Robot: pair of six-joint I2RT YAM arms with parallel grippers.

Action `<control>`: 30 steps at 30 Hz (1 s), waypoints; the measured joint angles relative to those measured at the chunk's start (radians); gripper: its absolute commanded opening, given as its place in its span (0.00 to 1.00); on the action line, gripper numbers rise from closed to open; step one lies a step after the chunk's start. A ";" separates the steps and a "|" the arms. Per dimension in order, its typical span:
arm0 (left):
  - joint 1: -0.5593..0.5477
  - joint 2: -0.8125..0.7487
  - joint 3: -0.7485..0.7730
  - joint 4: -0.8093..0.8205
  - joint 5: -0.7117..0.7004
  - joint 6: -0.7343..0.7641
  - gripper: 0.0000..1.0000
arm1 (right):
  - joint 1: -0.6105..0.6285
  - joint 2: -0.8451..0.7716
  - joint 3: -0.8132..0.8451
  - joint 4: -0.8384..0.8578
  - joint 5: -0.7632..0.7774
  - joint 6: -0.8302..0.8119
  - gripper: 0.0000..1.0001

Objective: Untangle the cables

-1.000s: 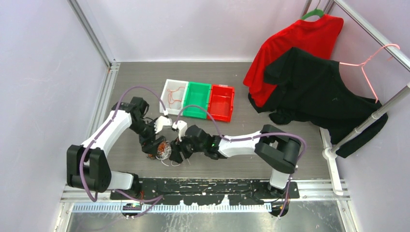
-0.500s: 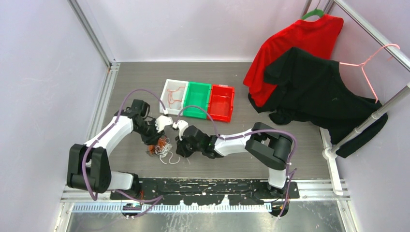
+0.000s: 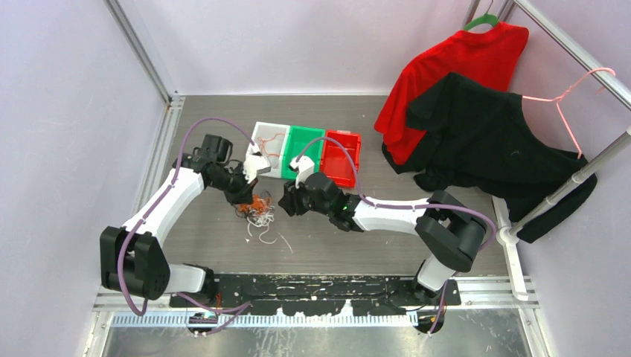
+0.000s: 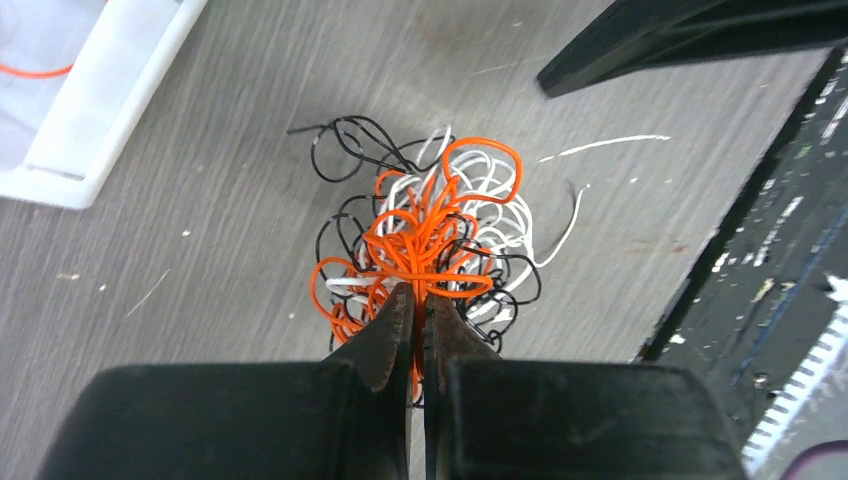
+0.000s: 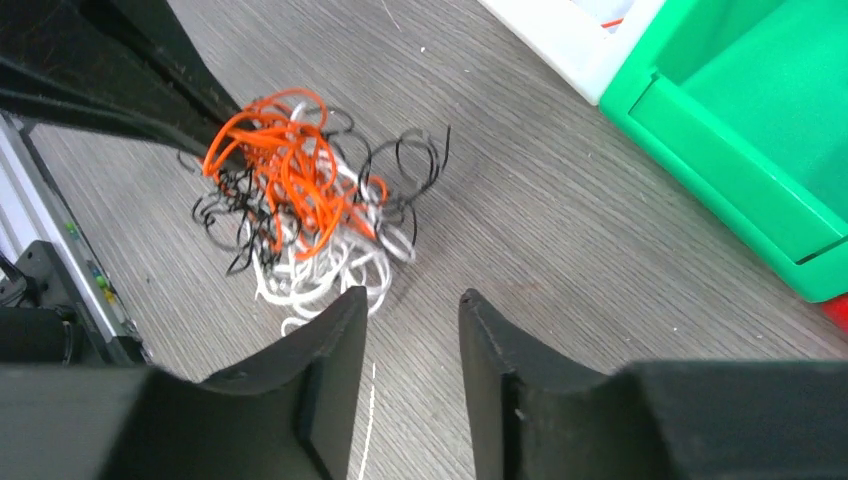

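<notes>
The cables [image 3: 257,209] are a fist-sized tangle of orange, white and black curly strands, in front of the white bin. My left gripper [image 3: 248,194] is shut on the orange strands at the clump's top [image 4: 420,292]; the rest of the clump [image 4: 432,225] hangs and spreads below the tips. My right gripper [image 3: 287,202] stands just right of the clump, open, with nothing between its fingers [image 5: 413,297]. In the right wrist view the clump [image 5: 300,205] lies ahead and to the left, and the left gripper's black fingers [image 5: 150,95] pinch its orange part.
White bin [image 3: 257,128] with an orange strand inside, green bin [image 3: 306,131] and red bin [image 3: 344,135] stand in a row behind the grippers. Loose white strands [image 3: 268,236] lie on the table nearer the arm bases. Red shirt [image 3: 454,67] and black shirt [image 3: 484,141] hang at right.
The left gripper has shut on the orange strands and carried the clump back toward the bins. The right gripper closed partway and moved back with it.
</notes>
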 measured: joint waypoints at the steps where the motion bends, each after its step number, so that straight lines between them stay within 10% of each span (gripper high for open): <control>1: -0.011 -0.006 0.002 -0.005 0.008 -0.021 0.00 | -0.001 -0.005 -0.003 0.004 0.000 -0.004 0.51; 30: -0.039 -0.098 -0.115 0.120 -0.163 -0.332 0.00 | 0.081 0.149 -0.016 0.114 -0.142 -0.053 0.52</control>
